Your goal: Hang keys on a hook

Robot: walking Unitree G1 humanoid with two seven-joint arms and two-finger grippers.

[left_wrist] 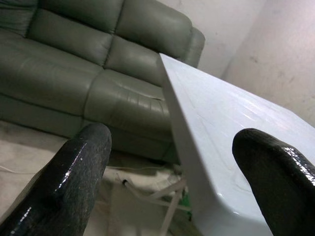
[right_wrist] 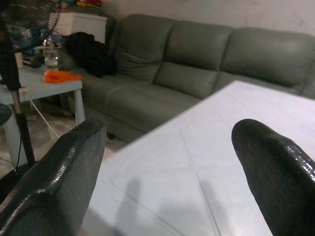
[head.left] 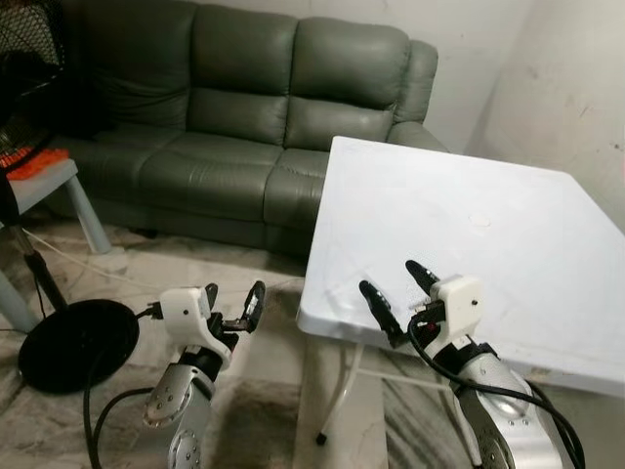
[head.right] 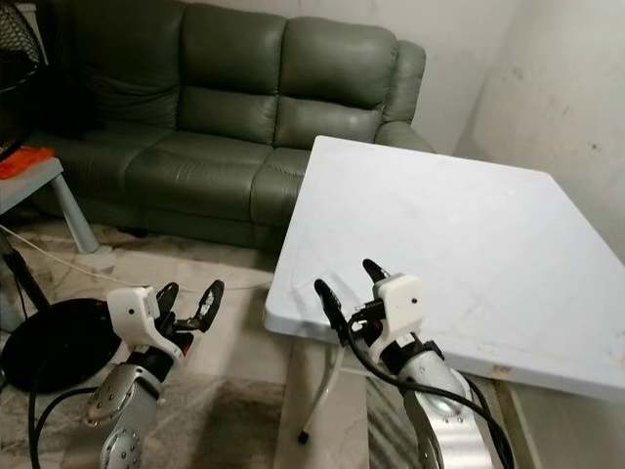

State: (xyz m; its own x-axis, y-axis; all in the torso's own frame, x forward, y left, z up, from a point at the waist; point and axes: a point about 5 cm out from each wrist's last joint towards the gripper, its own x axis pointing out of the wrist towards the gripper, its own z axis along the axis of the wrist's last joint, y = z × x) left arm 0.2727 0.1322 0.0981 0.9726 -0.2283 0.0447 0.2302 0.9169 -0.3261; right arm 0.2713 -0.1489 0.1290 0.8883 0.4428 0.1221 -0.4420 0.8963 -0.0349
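So closest in, both hands are up in front of the robot and both are spread wide with nothing between the fingers. The left hand (head.left: 232,302) hangs over the floor just off the desk's near corner. The right hand (head.left: 398,290) sits at the desk's (head.left: 469,234) near edge, with its fingers poking up over the white top.

Task is hanging keys on a hook, but honestly I can't spot any keys or any hook here. The desk top looks bare apart from a few scuffs, and neither hand is carrying anything. My read is that this is the very start, the searching step before any pick-up. The next move probably calls for turning or walking until the keys come into view, then lining up one released hand over them. Whichever it is, nothing's been grasped yet.

Further out on the left there's a black round fan base (head.left: 76,344) on the marble floor with a cable trailing off it. Beyond that is a small pale side table (right_wrist: 47,88) with something orange (right_wrist: 61,76) and a clear bottle (right_wrist: 50,55) on it. No real containers holding anything that I can make out.

At the back there's a grey-green leather sofa (head.left: 244,117) against the wall, with a dark bundle of cloth (right_wrist: 91,53) at one end.
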